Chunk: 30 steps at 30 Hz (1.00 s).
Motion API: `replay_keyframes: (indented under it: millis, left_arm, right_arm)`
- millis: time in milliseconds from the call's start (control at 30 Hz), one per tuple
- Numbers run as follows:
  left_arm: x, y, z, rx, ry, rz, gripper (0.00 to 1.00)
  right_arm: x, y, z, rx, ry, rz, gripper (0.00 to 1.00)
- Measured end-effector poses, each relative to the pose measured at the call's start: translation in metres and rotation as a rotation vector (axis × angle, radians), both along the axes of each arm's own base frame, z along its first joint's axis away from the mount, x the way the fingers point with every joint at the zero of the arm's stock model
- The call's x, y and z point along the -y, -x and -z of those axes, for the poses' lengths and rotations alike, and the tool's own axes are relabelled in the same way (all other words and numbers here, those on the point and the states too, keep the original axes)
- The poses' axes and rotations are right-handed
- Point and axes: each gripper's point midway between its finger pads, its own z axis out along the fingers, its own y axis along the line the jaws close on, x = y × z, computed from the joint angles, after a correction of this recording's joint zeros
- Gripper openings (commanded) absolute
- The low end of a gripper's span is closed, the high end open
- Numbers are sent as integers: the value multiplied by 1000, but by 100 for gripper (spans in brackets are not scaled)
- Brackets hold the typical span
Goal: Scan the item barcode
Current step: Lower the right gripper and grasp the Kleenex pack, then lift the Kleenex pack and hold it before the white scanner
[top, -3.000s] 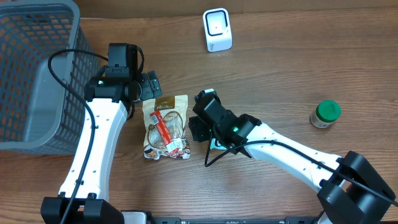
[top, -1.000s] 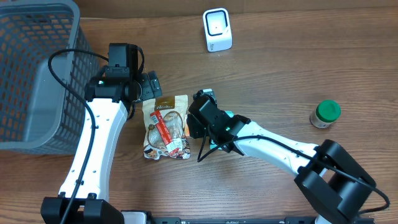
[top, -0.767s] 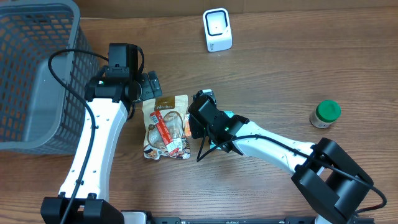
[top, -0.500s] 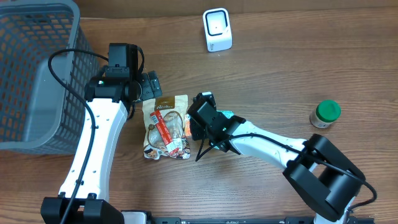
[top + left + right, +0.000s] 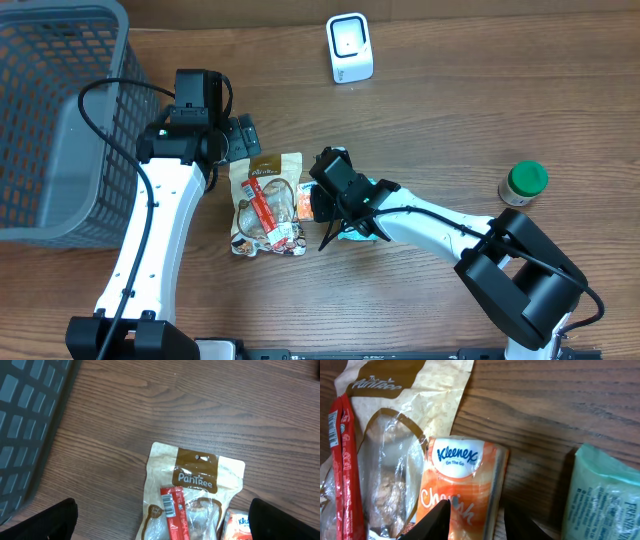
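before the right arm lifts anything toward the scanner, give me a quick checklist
1. Right gripper straddles the Kleenex pack: not ok, left finger is over its face.
2. Firm grip on it: not yet.
3. Pack clear of the Pantree pouch: not ok, they overlap.
4. Pack's barcode found: not ok, none on the shown face.
5. Way to the scanner bare: ok.
6. Left gripper open, holding nothing: ok.
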Motion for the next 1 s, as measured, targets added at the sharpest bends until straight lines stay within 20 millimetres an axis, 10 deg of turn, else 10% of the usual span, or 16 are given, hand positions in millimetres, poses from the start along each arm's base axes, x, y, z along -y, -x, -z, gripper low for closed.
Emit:
replay_keyframes:
  millis: [1000]
  left_arm:
    - [0,0,0,0,0,0,100]
  right_arm:
    - [-1,5,15,-14,-17,-11,4]
